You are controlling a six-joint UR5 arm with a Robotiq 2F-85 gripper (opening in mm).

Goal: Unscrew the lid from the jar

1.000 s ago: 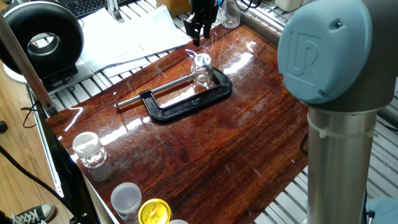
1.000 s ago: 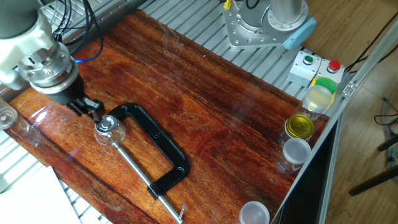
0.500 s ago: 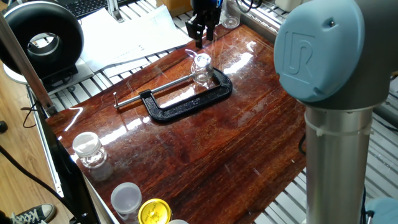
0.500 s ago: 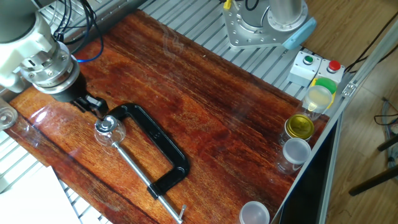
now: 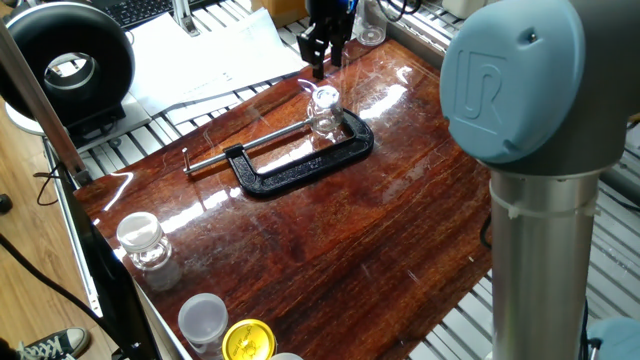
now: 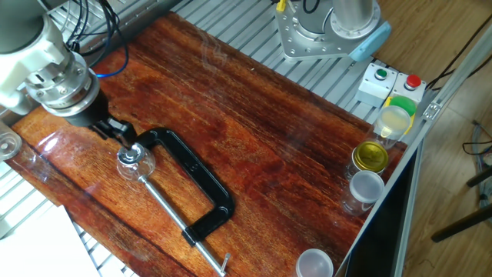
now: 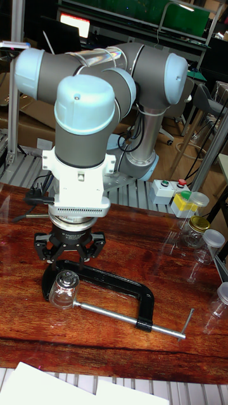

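Note:
The small clear jar (image 5: 323,112) (image 6: 135,164) (image 7: 62,292) stands upright on the wooden table, pinched in the black C-clamp (image 5: 300,166) (image 6: 201,187) (image 7: 124,279). Its silver metal lid (image 5: 322,96) (image 6: 128,155) (image 7: 65,278) sits on the jar's neck. My gripper (image 5: 326,52) (image 6: 115,130) (image 7: 68,250) hangs just above and behind the jar. It is open, its fingers spread wide, with nothing between them, and it does not touch the lid.
A larger clear jar with a bulbous top (image 5: 140,243), a clear jar with a whitish lid and a yellow lid (image 5: 248,340) stand at one table corner. The clamp's screw rod (image 7: 133,316) sticks out sideways. A button box (image 6: 390,80) sits beyond the jars (image 6: 367,174).
Over the first half second the gripper shifted slightly toward the jar and the arm's near joint moved. Since then nothing has visibly moved.

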